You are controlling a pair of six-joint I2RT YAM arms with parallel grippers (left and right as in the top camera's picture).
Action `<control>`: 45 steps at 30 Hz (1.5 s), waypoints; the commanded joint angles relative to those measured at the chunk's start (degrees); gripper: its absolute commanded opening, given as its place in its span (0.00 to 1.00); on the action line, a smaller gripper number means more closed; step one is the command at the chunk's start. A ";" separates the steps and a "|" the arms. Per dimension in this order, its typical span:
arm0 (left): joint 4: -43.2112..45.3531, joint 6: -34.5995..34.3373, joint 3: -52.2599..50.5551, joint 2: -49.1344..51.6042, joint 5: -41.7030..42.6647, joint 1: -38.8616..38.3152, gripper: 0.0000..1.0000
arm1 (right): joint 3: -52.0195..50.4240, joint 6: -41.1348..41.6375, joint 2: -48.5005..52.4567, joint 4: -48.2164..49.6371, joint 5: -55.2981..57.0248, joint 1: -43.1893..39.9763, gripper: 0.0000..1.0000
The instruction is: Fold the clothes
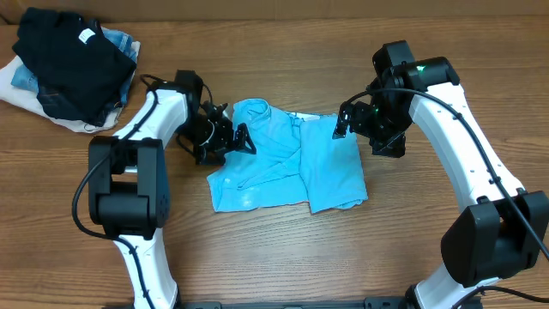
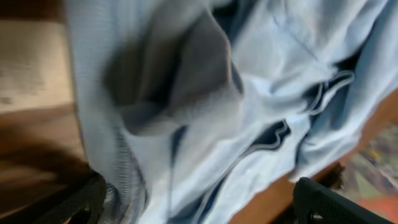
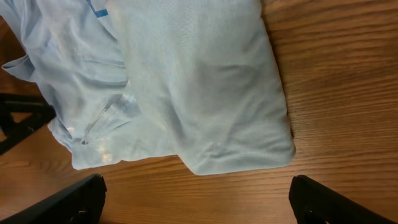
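The clothes, a light sky-blue shirt [image 1: 287,159], lie partly folded at the table's middle, with the right half doubled into a neat panel. My left gripper [image 1: 236,130] stands open at the shirt's upper left edge. In the left wrist view rumpled shirt fabric [image 2: 249,93] fills the frame and reaches in between the left gripper's [image 2: 199,211] spread fingers. My right gripper [image 1: 343,122] hovers open at the shirt's upper right edge. In the right wrist view the right gripper [image 3: 199,208] is over bare wood, just off the folded shirt's [image 3: 199,81] edge.
A heap with a black garment [image 1: 73,64] bearing a white tag, on denim and white fabrics, lies at the table's back left corner. Bare wooden table [image 1: 283,249] stretches in front of the shirt. The left arm's black fingers [image 3: 18,115] show at the right wrist view's left edge.
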 commanded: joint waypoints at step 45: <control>-22.51 -9.60 15.80 5.40 -27.78 14.40 0.04 | 0.52 -0.35 -0.15 0.22 2.60 0.26 0.97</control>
